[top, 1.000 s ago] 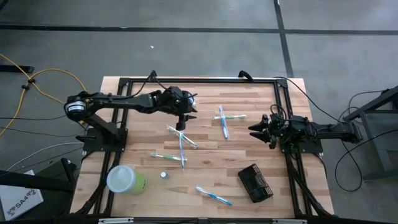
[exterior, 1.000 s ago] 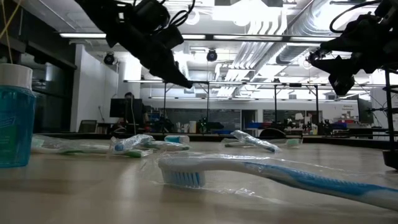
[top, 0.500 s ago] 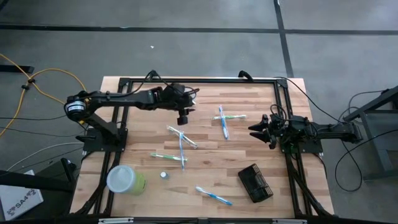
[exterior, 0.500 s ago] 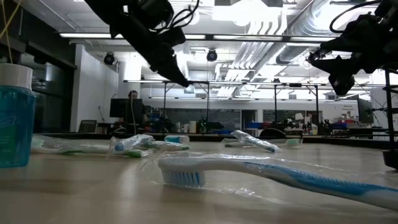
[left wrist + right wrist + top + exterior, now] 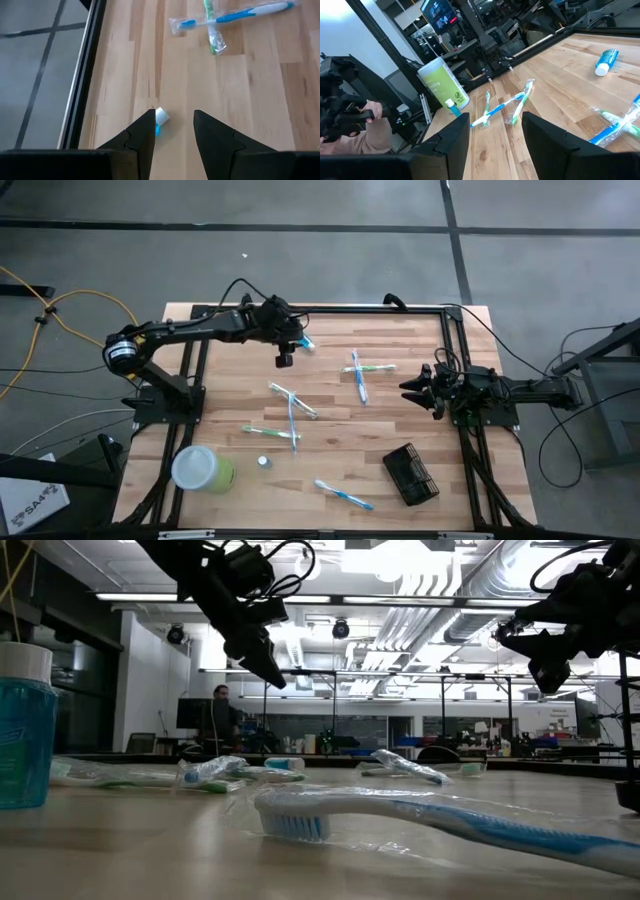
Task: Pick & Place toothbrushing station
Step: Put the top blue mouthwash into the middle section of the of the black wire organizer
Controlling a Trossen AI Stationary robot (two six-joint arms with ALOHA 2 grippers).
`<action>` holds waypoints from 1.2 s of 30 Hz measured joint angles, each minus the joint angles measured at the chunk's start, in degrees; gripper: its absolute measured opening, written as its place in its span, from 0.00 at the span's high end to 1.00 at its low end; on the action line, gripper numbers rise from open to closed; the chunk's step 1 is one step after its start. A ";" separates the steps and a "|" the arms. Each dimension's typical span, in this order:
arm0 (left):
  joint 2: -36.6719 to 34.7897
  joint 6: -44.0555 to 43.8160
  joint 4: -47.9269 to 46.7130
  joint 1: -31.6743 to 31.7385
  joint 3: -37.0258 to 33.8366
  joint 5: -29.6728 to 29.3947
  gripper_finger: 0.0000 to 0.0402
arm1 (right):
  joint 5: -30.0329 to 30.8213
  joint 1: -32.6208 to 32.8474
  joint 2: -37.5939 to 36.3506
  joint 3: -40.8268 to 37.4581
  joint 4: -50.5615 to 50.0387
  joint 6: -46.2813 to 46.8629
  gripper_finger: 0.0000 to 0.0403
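The toothbrushing station (image 5: 410, 474), a small black wire-mesh box, rests on its base on the table near the front right. No gripper is near it. My left gripper (image 5: 285, 359) hangs open above the far left part of the table, slanting down toward the right, with nothing between its fingers (image 5: 174, 122). A small blue-and-white tube (image 5: 160, 117) lies on the wood below it, next to one fingertip in the left wrist view. My right gripper (image 5: 408, 388) waits open and level at the table's right side (image 5: 495, 131).
Several wrapped toothbrushes lie about: a crossed pair (image 5: 360, 370), another group (image 5: 290, 408), one near the front (image 5: 343, 496). A lime-green cup (image 5: 203, 469) lies front left beside a small blue bottle (image 5: 263, 462). Black frame rails (image 5: 320, 309) border the table. A person (image 5: 225, 715) stands in the room behind.
My left gripper has gone up and toward the table's far edge and a little left, away from the toothbrushes in the middle, and it has tipped down from a shallower slant to a steeper one. Its fingers have stayed open.
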 joint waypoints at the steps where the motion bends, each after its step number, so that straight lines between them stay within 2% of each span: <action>1: 0.00 -0.09 0.02 0.16 0.00 0.52 0.68 | 0.00 0.00 0.02 0.00 0.00 0.00 0.57; 5: 0.00 -3.30 1.20 -0.07 0.00 -0.24 0.68 | 0.00 0.02 0.02 -0.01 0.00 0.02 0.57; 14: -0.04 -12.86 3.34 -0.05 0.00 -6.67 0.68 | 0.00 0.01 0.00 -0.02 0.00 0.00 0.57; 19: -0.04 -5.75 2.35 -1.19 0.68 -13.14 0.68 | 0.00 0.02 0.02 0.00 0.00 0.00 0.57; 25: 0.08 0.07 -4.36 -3.19 8.49 -19.71 0.71 | 0.00 0.02 0.00 0.00 0.00 0.02 0.57; 30: 2.40 3.15 -7.65 -3.59 16.22 -22.31 0.78 | -0.01 0.02 0.02 -0.01 0.00 0.01 0.57; 36: 6.77 4.08 -13.56 -2.68 24.34 -25.16 0.79 | -0.08 0.01 0.12 -0.01 0.09 0.00 0.57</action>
